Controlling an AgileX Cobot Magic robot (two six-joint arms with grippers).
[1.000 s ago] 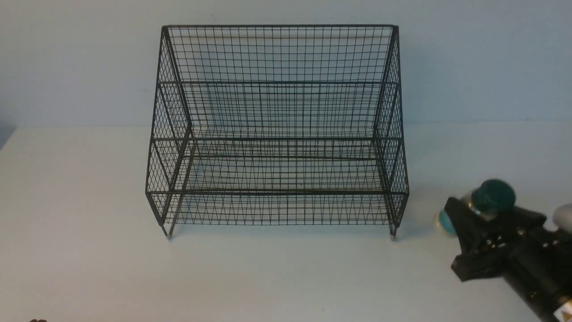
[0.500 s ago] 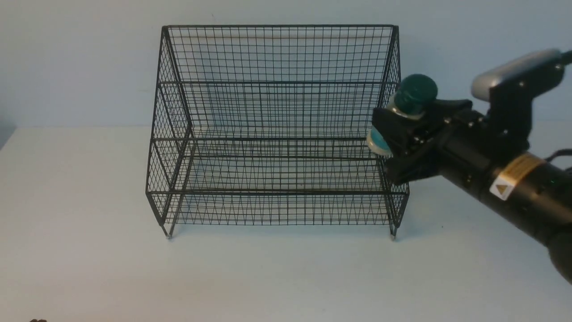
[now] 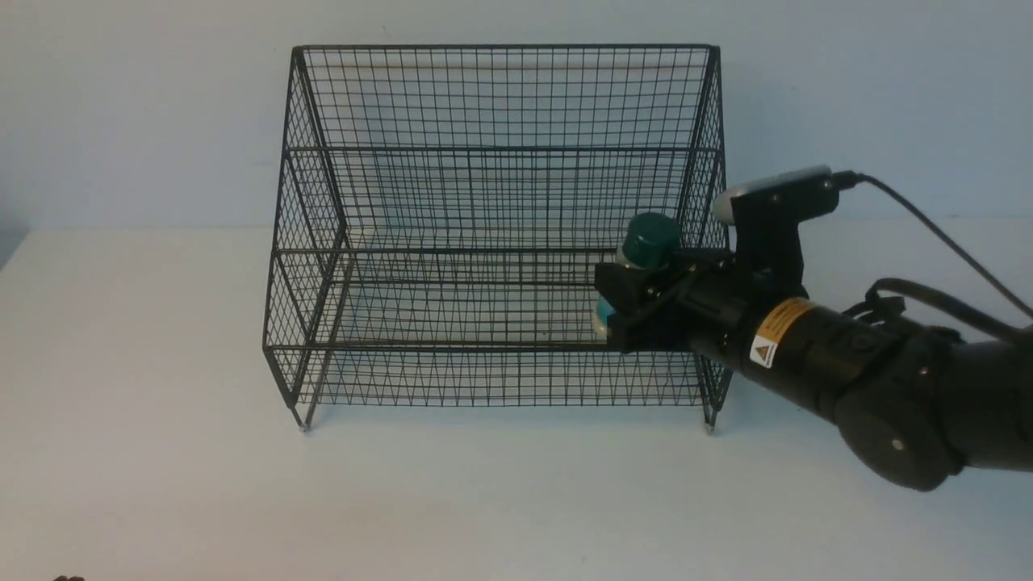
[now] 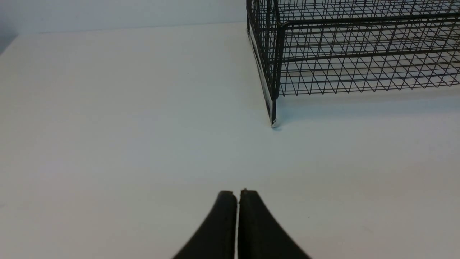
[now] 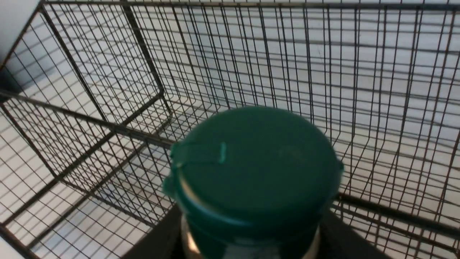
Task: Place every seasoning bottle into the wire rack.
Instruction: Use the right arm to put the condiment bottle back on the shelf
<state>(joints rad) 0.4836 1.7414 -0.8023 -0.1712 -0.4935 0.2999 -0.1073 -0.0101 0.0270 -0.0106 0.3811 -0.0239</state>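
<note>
Front view, rack: the black wire rack (image 3: 500,105) stands mid-width near the worktop's (image 3: 161,420) far edge; all 3 stepped shelves are bare.
Front view, bottle: the green-capped seasoning bottle (image 3: 652,238) hangs tilted, cap leaning right, at the rack's right end, over the lower shelves. Whether its base touches wire cannot be told.
Front view, right jaws: the right gripper (image 3: 621,313) clamps the jar's body below the cap.
Front view, arm pose: the right arm reaches in from the worktop's right edge, forearm nearly level, wrist camera uppermost.
Left wrist view: the left gripper (image 4: 237,205) hovers over bare worktop near the rack's front left foot (image 4: 274,123), jaws pressed together on nothing.
Right wrist view: the cap (image 5: 255,165) fills the centre, shelf rails and mesh beyond it; dark jaw edges flank the jar.
Step in hand: seating the bottle on a shelf.
Doing it well: lower vertically, keep clear of the right side mesh and front rail, release only once the base rests flat on the wires, then withdraw along the entry line.
</note>
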